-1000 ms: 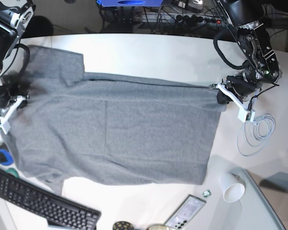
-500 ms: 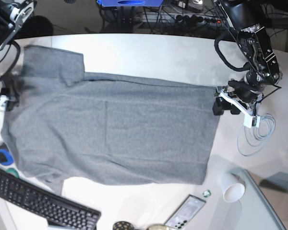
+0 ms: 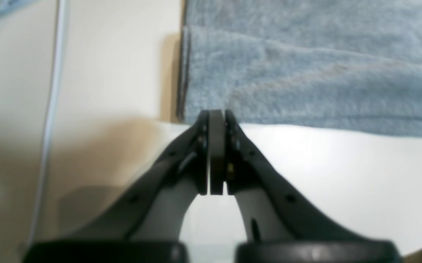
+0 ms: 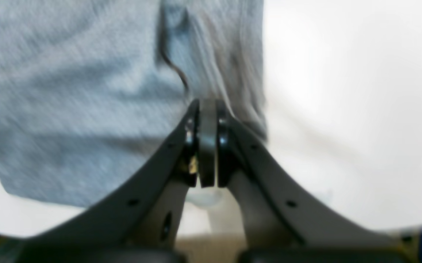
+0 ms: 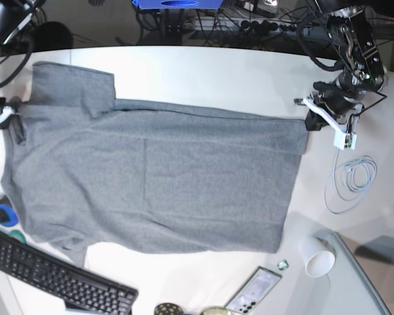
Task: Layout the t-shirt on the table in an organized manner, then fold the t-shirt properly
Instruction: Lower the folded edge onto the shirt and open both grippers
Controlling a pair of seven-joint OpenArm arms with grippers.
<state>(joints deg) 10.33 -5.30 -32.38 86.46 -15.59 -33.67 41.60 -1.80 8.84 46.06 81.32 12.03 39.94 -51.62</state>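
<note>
Left wrist view: your left pincer (image 3: 216,120) is pressed closed at the t-shirt (image 3: 306,73) hem corner; whether cloth is caught, you cannot tell.
Right wrist view: your right pincer (image 4: 207,109) is closed too, over blurred fabric; any grip is unreadable.
Base view: t-shirt lies spread across the table (image 5: 203,72).
Cup (image 5: 317,258): on its side, contents hidden.

Beyond the far edge it's dark floor (image 5: 85,26) — a power strip (image 5: 256,26), tangled cables (image 5: 151,23), and a blue box (image 5: 177,4) up top.
</note>
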